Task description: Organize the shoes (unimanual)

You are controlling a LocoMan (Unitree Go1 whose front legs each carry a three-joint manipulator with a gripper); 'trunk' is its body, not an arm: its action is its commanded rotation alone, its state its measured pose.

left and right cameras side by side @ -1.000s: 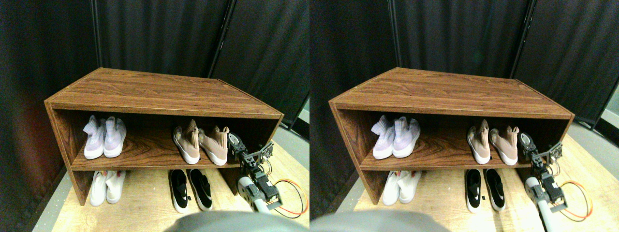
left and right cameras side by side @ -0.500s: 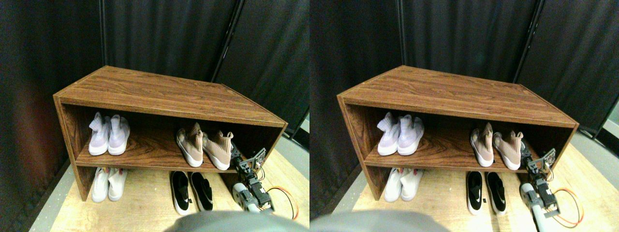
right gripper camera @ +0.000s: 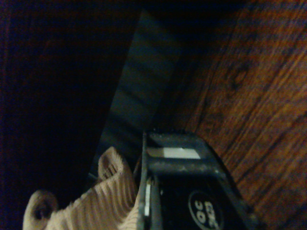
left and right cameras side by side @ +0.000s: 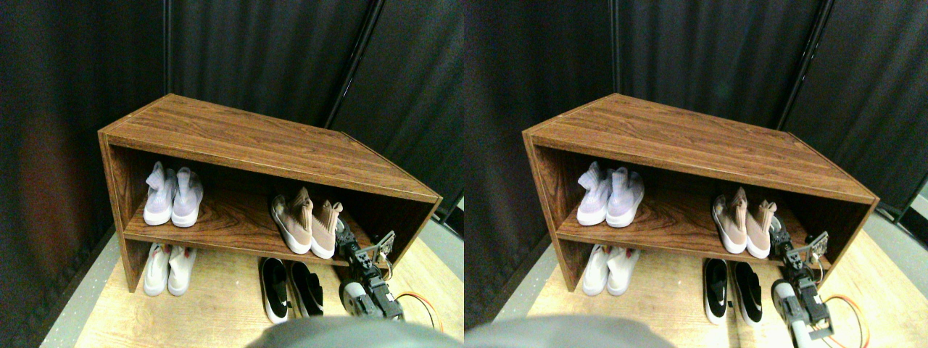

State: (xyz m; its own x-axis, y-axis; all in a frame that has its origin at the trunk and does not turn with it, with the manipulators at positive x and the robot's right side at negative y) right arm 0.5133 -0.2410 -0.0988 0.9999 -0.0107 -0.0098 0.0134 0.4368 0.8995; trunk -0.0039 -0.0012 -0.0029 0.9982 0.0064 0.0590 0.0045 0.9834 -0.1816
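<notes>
While the stereo pair lays out the whole wooden rack [left and right cameras side by side: 254, 138], we see lavender shoes [left and right cameras side by side: 172, 199] on the shelf's left end, white shoes [left and right cameras side by side: 168, 268] beneath, black shoes [left and right cameras side by side: 290, 288] on the floor and beige shoes [left and right cameras side by side: 310, 225] near the shelf's right end. The right gripper [left and right cameras side by side: 342, 235] touches the rightmost beige shoe. Only the wrist view shows its ribbed cuff [right gripper camera: 103, 201] against the jaw; we cannot tell the jaw opening. Bare shelf lies mid-row.

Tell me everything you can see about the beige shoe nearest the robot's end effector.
The right-hand pinkish-beige shoe is a slip-on sock sneaker with a ribbed knit upper, a raised ankle cuff and a white sole. It stands upright on the wooden shelf, heel toward the front edge, close against its mate. The end effector is pressed against its outer side; the wrist view shows the knit cuff beside the jaw.
</notes>
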